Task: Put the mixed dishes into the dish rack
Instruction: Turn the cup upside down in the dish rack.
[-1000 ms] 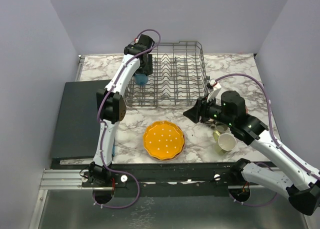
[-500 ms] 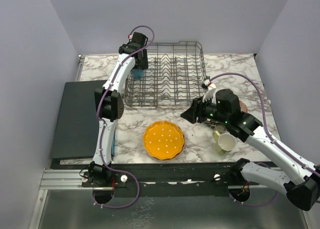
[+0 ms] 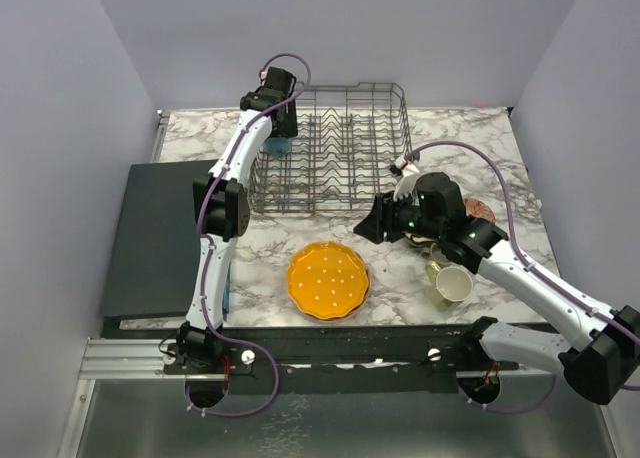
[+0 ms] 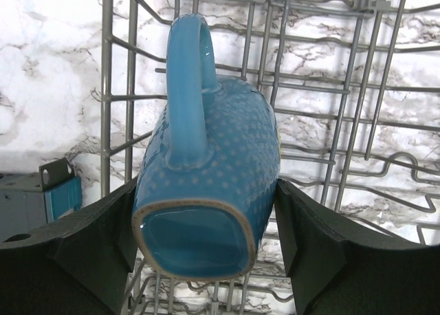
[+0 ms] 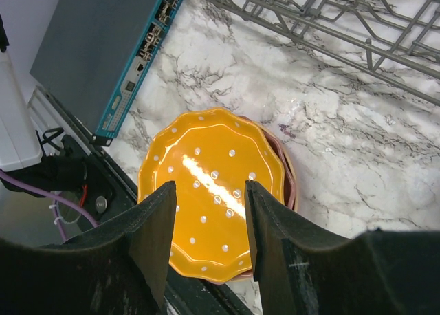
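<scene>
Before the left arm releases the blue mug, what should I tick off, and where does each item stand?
1. Grip: the left gripper clamps the blue mug from both sides: ok.
2. Place: the mug is over the dish rack, near its far left corner: ok.
3. Support: the mug bears on the rack wires and will not drop: cannot tell.
4. Other arm: the right gripper is open and empty: ok.
5. Aim: the right gripper hangs off to the back right of the dotted orange plate, which shows between its fingers: ok.
6. Single plate: not ok, the edge of a pink plate shows beneath the orange one.
</scene>
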`<state>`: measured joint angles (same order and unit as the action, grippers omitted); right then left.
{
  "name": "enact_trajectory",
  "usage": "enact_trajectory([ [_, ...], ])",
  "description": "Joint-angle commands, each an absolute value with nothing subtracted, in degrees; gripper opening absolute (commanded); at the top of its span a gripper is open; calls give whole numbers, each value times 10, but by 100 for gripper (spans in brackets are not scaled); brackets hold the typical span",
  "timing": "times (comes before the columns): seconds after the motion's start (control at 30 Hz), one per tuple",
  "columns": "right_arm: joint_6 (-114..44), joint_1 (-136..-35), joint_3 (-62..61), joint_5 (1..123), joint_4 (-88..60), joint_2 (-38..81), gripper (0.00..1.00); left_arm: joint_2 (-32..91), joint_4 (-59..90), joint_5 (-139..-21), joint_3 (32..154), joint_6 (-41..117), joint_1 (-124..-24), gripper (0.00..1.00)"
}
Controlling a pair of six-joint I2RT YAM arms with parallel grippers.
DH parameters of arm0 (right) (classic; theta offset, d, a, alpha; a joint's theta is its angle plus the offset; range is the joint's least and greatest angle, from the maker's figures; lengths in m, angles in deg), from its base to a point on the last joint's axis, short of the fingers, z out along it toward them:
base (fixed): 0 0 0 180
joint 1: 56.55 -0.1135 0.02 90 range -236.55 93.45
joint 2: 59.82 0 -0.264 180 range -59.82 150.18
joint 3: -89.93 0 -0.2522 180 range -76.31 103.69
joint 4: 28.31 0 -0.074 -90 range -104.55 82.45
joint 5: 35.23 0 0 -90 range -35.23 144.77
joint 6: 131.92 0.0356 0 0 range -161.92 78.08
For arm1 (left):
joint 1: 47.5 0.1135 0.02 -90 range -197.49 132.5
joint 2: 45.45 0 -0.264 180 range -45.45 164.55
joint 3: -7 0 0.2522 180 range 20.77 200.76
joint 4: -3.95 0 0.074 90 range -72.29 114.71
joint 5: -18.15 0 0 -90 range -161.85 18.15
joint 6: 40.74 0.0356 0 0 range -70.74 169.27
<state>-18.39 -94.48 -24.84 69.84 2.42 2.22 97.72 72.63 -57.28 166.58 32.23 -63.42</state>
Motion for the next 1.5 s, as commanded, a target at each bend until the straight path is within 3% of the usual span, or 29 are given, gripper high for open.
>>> enact_trajectory([
  [0.0,-187,-948,-230,714,5,32,50,980,681,-571,1702,330,-624,1],
  [1.2,-183,-949,-237,722,-30,70,50,989,614,-611,1706,325,-615,6],
  [1.33,-185,-949,-237,722,-31,73,50,996,611,-613,1706,326,-615,12],
  [1.47,-187,-948,-237,720,-31,75,50,999,610,-612,1704,325,-615,13],
])
